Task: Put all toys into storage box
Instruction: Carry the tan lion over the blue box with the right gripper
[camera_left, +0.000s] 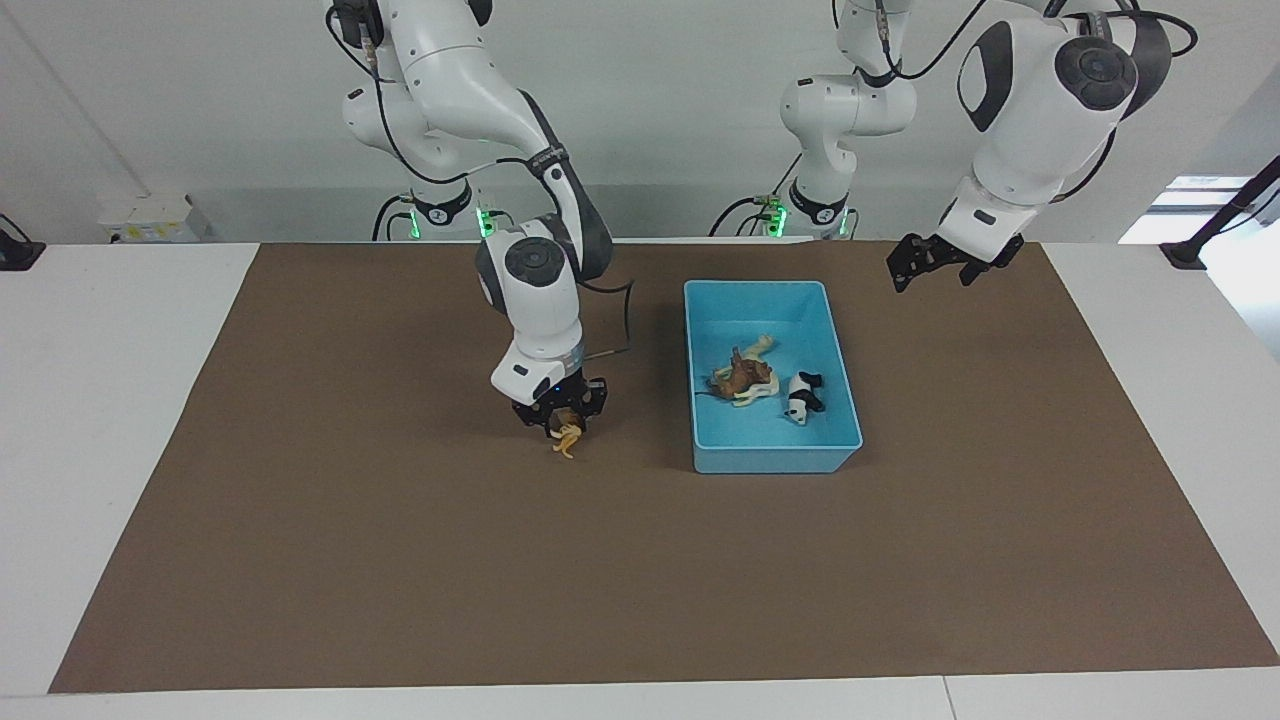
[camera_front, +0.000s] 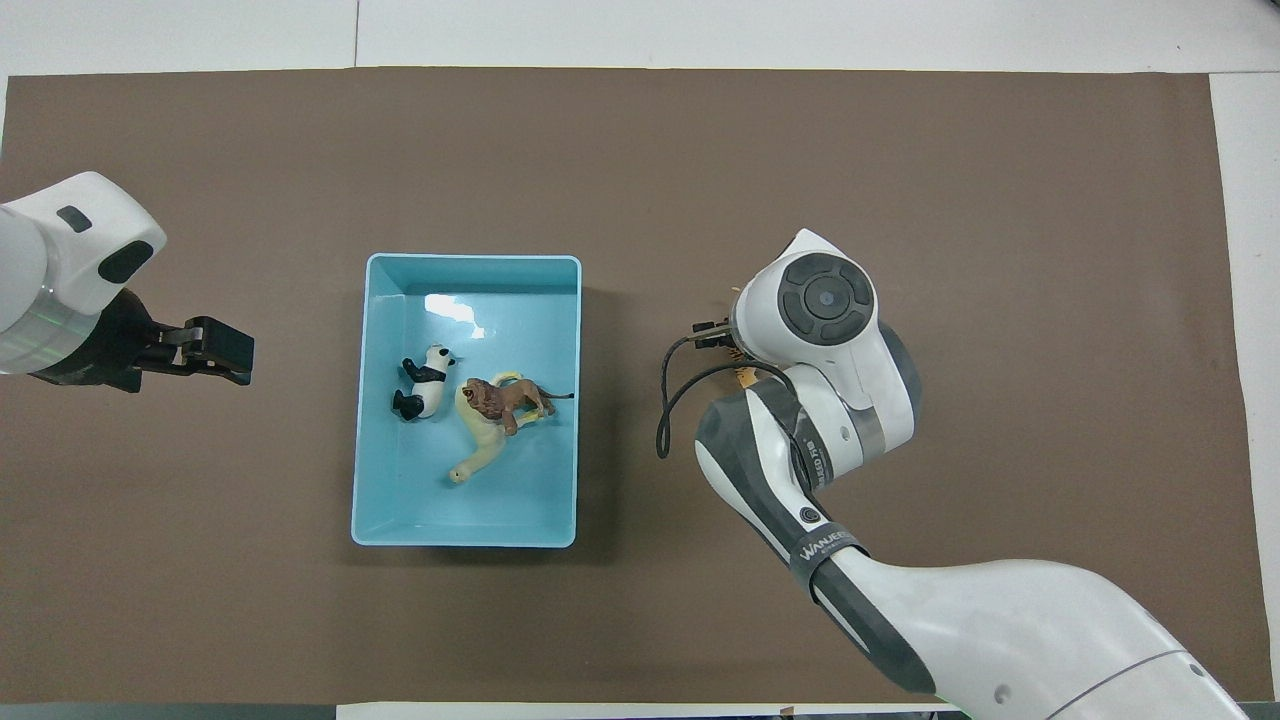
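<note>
Between the right end effector's (camera_left: 559, 428) fingertips hangs the orange tiger (camera_left: 566, 439)

Storage box (camera_left: 772, 455) mid-mat (camera_left: 400, 580). Inside: panda (camera_left: 801, 394) toward left arm's end, brown figurine (camera_left: 743, 376) atop cream figurine (camera_left: 757, 352) beside it. Tiger (camera_left: 566, 440) outside box, toward right arm's end.

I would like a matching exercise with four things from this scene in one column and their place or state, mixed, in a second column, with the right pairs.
1. panda
2. orange tiger
3. brown animal
4. left end effector

a. lying on the cream long-necked animal
b. open, raised over the brown mat
c. on the floor of the storage box, beside the other two toys
d. gripped by the right end effector

Pairs: 1-c, 2-d, 3-a, 4-b
</note>
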